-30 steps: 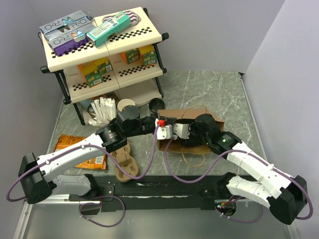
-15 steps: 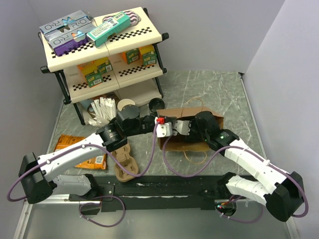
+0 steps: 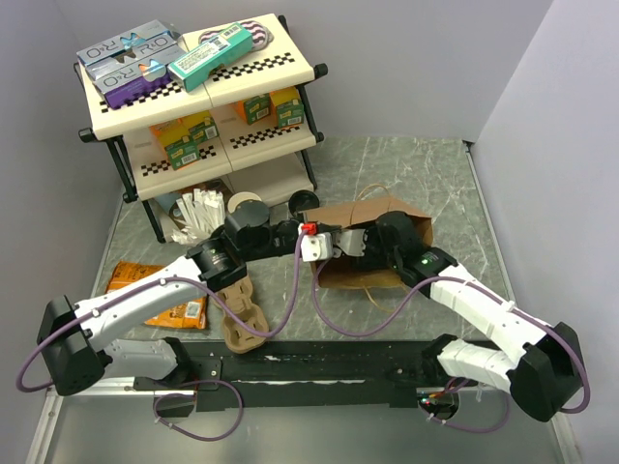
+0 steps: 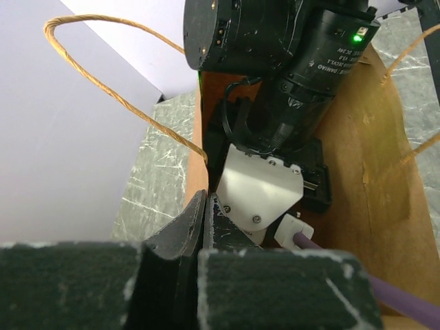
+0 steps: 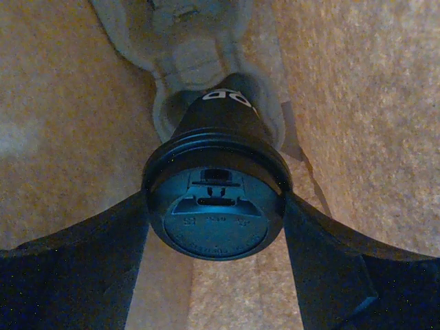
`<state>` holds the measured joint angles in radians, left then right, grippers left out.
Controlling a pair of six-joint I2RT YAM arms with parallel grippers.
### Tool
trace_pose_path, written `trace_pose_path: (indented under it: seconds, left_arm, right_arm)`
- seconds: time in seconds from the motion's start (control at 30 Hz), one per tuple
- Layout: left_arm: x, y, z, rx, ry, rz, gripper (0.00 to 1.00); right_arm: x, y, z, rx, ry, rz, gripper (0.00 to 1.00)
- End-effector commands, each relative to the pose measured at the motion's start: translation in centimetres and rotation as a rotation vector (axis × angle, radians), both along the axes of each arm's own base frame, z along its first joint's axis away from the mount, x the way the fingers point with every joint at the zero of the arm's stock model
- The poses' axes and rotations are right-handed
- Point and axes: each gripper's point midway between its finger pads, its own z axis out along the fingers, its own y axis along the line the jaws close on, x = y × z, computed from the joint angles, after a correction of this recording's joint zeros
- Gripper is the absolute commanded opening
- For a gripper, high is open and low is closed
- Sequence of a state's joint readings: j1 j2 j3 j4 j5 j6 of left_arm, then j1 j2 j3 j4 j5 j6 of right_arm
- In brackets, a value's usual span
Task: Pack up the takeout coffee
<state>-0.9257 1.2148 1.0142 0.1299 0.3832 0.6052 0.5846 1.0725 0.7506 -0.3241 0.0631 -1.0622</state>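
The takeout coffee (image 5: 214, 223) shows lid-first in the right wrist view, its round black lid facing the camera. My right gripper (image 5: 216, 206) is deep inside the brown paper bag (image 3: 392, 275), one finger pressed on each side of the lid. A pale pulp piece (image 5: 185, 41) sits at the cup's far end. My left gripper (image 4: 205, 206) is shut on the bag's brown edge (image 4: 198, 148) and holds the mouth up. In the top view the cup is hidden by the bag and the right wrist (image 3: 392, 237).
A three-tier shelf (image 3: 290, 72) with boxes stands at the back left. Below it are a cup of white sticks (image 3: 198, 213), a lidded cup (image 3: 247, 205) and a loose black lid (image 3: 305, 203). A brown pulp cup carrier (image 3: 242, 314) and an orange snack packet (image 3: 160, 300) lie near the left arm.
The bag's mouth has stayed propped open. My right arm has pushed slightly toward the back with the cup. The left gripper stays clamped on the edge.
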Motion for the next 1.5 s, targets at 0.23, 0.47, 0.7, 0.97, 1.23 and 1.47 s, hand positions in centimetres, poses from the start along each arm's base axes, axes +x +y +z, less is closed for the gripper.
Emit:
trace_pose_path:
  seconds: [0.23,0.47,0.7,0.97,1.23,1.47]
  left_arm:
    - [-0.7,-0.9,3.3,-0.116,0.048,-0.095,0.01]
    - [0.3,-0.4,3.3,-0.107,0.048,-0.077,0.01]
    - [1.4,0.0,3.1,-0.086,0.037,-0.091,0.01]
    - [1.0,-0.3,2.6,-0.068,0.046,-0.145,0.01]
    - [1.0,-0.3,2.4,-0.063,0.047,-0.155,0.01]
    - [1.2,-0.7,1.9,-0.056,0.062,-0.161,0.01]
  right_arm:
    - [2.0,0.3,0.3,-0.017,-0.077,0.018,0.00]
    - [1.8,-0.6,-0.3,-0.039,-0.069,0.057,0.00]
    - [2.0,-1.5,-0.3,-0.057,-0.081,0.130,0.00]
    - [2.6,-1.1,0.0,-0.055,-0.061,0.178,0.00]
    - [3.2,-0.3,-0.4,-0.053,-0.021,0.202,0.00]
    - [4.1,0.0,-1.3,-0.075,0.041,0.222,0.00]
